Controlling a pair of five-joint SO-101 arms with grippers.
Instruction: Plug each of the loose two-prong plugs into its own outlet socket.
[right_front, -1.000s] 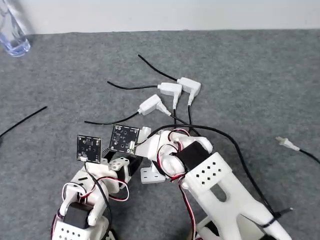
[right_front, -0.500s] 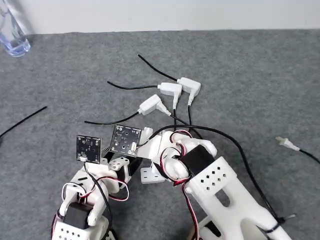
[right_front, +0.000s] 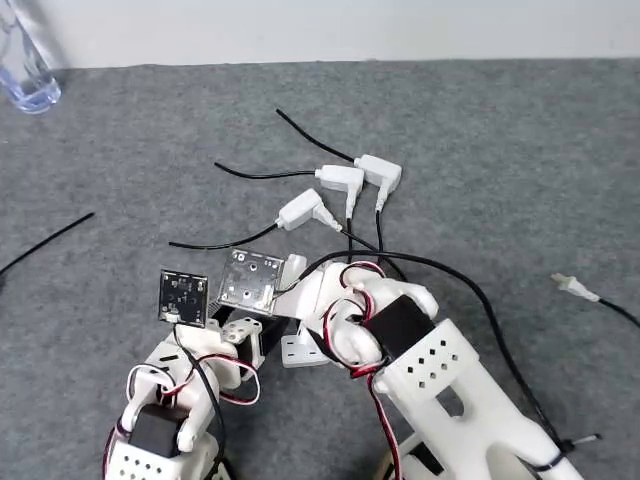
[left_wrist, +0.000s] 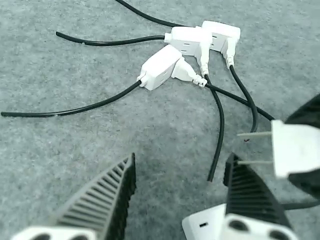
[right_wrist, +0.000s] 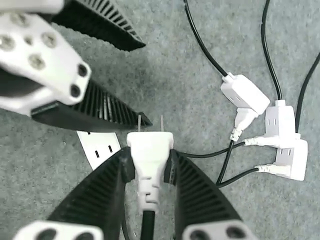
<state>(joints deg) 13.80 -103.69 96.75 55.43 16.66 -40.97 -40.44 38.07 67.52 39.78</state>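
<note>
One two-prong plug (right_wrist: 150, 150) is clenched in the right gripper (right_wrist: 148, 159) just beside the free outlet socket (right_front: 300, 352), lower centre in the high view, so the released left gripper (left_wrist: 182, 170) should steady that socket while prongs align.

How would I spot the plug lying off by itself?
On the grey mat, look right of the three clustered white sockets. Near the right edge lies a small white plug on a black cord, alone; the held plug sits in the right claw.
</note>
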